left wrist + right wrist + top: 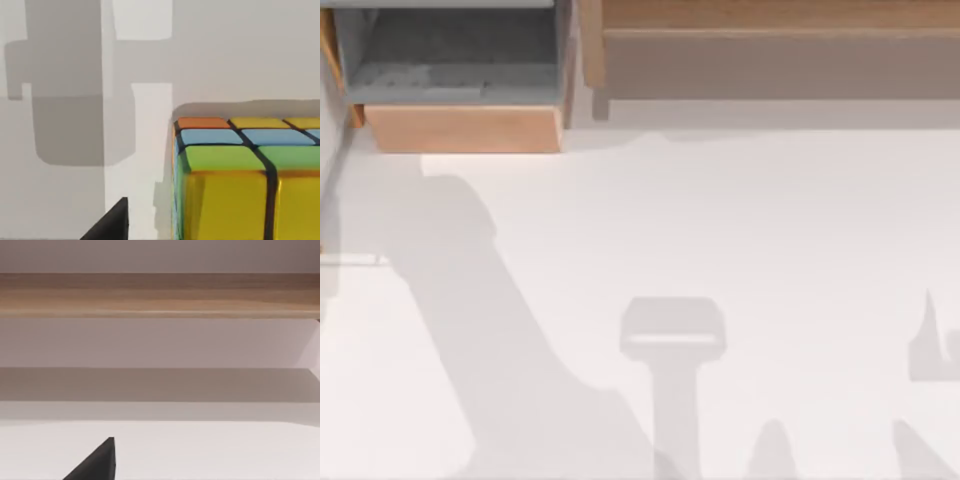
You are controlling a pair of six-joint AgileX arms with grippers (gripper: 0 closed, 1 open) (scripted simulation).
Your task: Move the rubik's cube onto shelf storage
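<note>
1. The table (720,250) is flat, smooth and white, with soft grey shadows lying across it.
2. At the far edge, toward the right, stands the shelf storage (770,40). It is long and wide, made of brown wood with flat boards, and it has a shaded grey-brown hollow under the top board.
3. At the far left is a grey box (460,60) with a light wood front. It sits just beside the shelf storage.
4. In the right wrist view, the shelf's wooden board (160,295) runs straight across, with pale shade below it.
5. The rubik's cube (240,180) sits on the white table, very close to the left wrist camera. It has shiny squares of yellow, green, blue and orange, with dark lines between them.
6. A dark finger tip of the left gripper (110,225) is near the cube but not touching it. I cannot tell how wide it is.
7. A dark finger tip of the right gripper (95,462) hangs over bare table, facing the shelf. I cannot tell its width either.
</note>
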